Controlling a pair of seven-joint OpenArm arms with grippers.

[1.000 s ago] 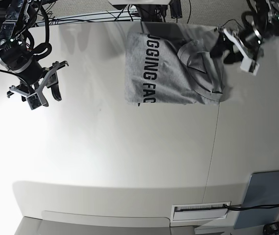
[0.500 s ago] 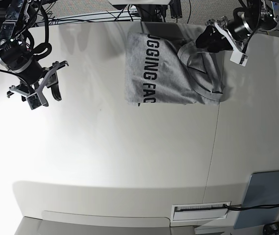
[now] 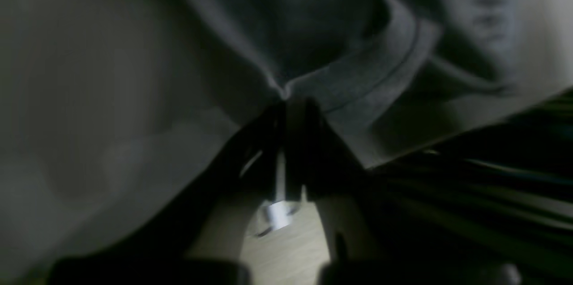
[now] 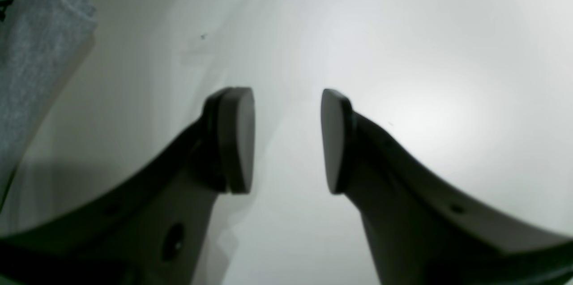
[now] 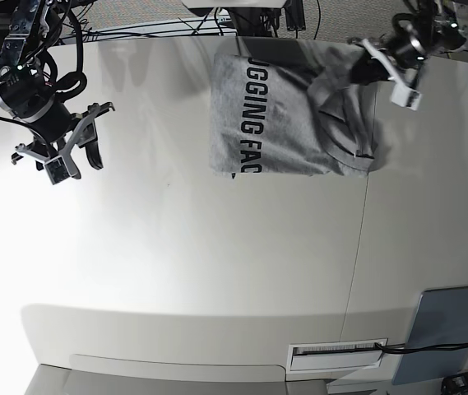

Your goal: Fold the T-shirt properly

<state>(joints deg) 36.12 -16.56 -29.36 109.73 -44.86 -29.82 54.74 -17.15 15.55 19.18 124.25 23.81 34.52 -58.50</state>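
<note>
The heather-grey T-shirt [image 5: 287, 115] lies partly folded at the back of the white table, with black lettering along its left side and loose folds on its right. My left gripper [image 5: 359, 70] is at the shirt's upper right edge. In the dark, blurred left wrist view its fingers [image 3: 309, 115] are shut together on a pinched peak of the grey fabric [image 3: 340, 52]. My right gripper [image 5: 81, 152] hovers open and empty over bare table far to the shirt's left. The right wrist view shows its pads [image 4: 237, 137] apart, with a shirt corner [image 4: 36, 52] at the top left.
A flat blue-grey panel [image 5: 449, 329] lies at the front right corner. A white labelled strip [image 5: 336, 354] sits at the front edge. Cables [image 5: 151, 29] run along the back edge. A table seam [image 5: 357, 247] runs from under the shirt toward the front.
My left gripper moved from the shirt's right side in over its upper right edge and closed on the fabric. The right arm has not moved.
</note>
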